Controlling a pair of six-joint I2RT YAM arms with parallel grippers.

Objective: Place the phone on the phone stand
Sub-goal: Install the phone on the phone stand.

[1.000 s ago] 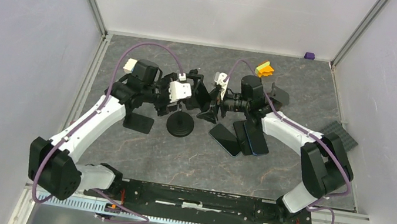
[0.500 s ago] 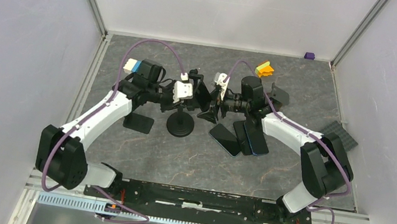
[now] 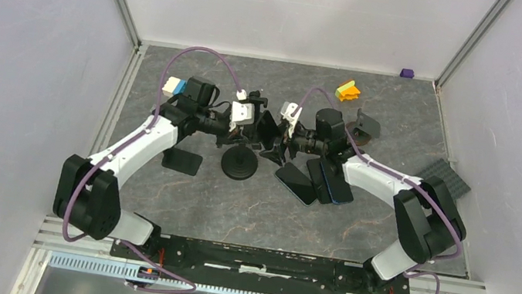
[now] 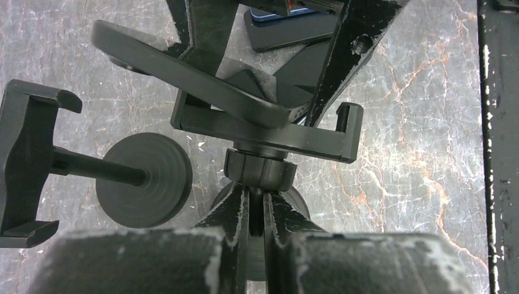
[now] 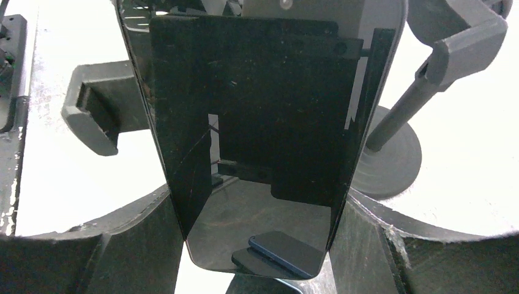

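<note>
Presently: left tool (image 4: 256,203), narrow, pinched on the stem of the upright phone stand (image 4: 264,133), just under its cradle. Right tool (image 5: 260,208), wide, clamped across the side edges of the phone (image 5: 257,122). Phone held tilted over the cradle; contact cannot be told. Second stand (image 4: 139,179) standing upright on the worktop (image 4: 416,122). Further phones (image 3: 297,184) flat beside the right arm.

No legible text, labels or numbers
</note>
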